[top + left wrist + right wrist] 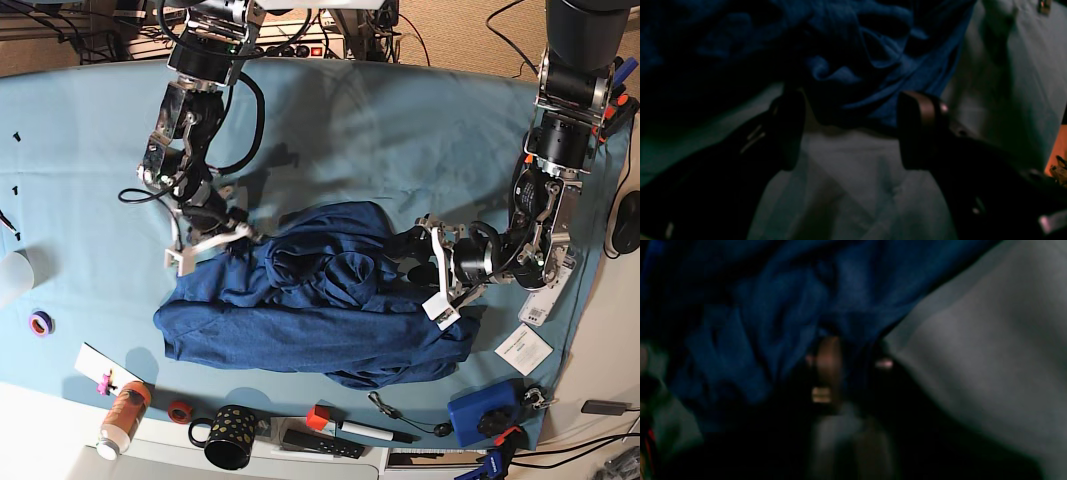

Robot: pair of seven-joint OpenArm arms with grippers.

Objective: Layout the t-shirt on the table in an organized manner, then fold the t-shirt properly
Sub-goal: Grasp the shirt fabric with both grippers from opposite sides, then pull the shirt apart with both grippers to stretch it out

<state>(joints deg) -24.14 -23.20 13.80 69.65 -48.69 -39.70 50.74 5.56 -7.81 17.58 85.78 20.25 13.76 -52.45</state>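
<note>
Jaws: right gripper (853,373) is closing on the t-shirt (310,310) edge; left gripper (850,130) is standing wide, empty. Shirt hem is lying just ahead of the left jaws (crumpled, on the surface (400,130)).

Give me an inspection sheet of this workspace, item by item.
Surface: table under teal cloth, bare across the far half.
Job's things: t-shirt crumpled, not laid flat.
Clutter: black dotted mug, orange bottle, purple tape roll, marker, blue box along the near edge.
Grippers: right gripper closing on t-shirt; left gripper open at its edge.
Cables: black cable looping on right arm.
Surroundings: wiring behind table.
</note>
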